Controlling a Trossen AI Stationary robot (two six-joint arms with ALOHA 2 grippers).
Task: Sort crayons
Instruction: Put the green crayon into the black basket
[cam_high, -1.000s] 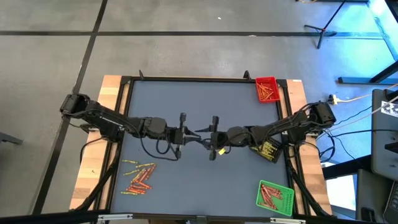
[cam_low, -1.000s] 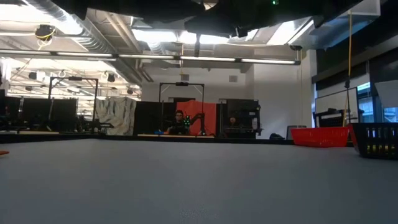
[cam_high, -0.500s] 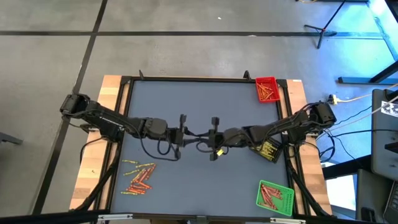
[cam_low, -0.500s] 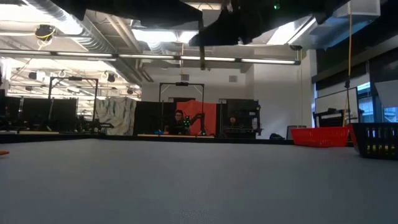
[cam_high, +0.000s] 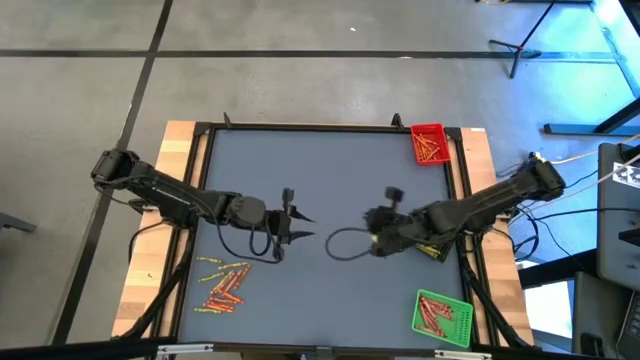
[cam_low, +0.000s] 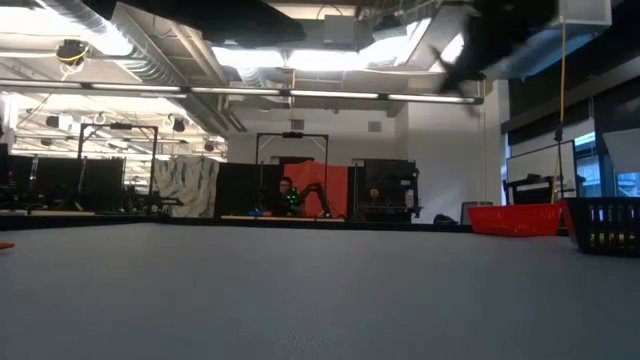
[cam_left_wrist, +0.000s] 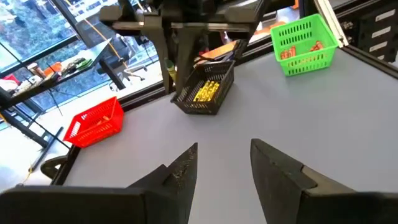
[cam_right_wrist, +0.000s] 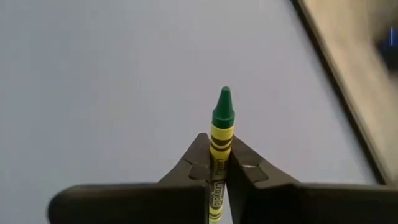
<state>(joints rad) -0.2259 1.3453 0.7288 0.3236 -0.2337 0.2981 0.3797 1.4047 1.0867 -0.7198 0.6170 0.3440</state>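
Near edge of the desk (cam_high: 320, 290): I see the loose crayons (cam_high: 222, 284) scattered at the near left corner, reds, oranges and yellows lying flat, well apart from both arms. At the near right corner sits the green tray (cam_high: 441, 315) with crayons in it.

Mid desk: my left claw (cam_high: 290, 229) hangs above the grey surface, just beyond the loose pile. In the left wrist view its fingers (cam_left_wrist: 186, 171) stand spread with bare desk between them, holding nothing. My right claw (cam_high: 378, 226) is right of centre, level with the left one and apart from it. The right wrist view shows the right claw (cam_right_wrist: 219, 167) pressed together on a single crayon (cam_right_wrist: 219, 149), green tip with a yellow wrapper, poking out past the fingertips over bare desk. A dark cable loops in the air above the desk between the two arms.

Just beside the right arm is the black tray (cam_left_wrist: 206, 91), mostly covered by the arm from above; the left wrist view shows yellow crayons inside it.

Far right corner: the red tray (cam_high: 429, 143), crayons in it.

Low view: both arms at the top, grey desk, red tray (cam_low: 514, 219) and black tray (cam_low: 605, 225) at far right, workshop beyond.
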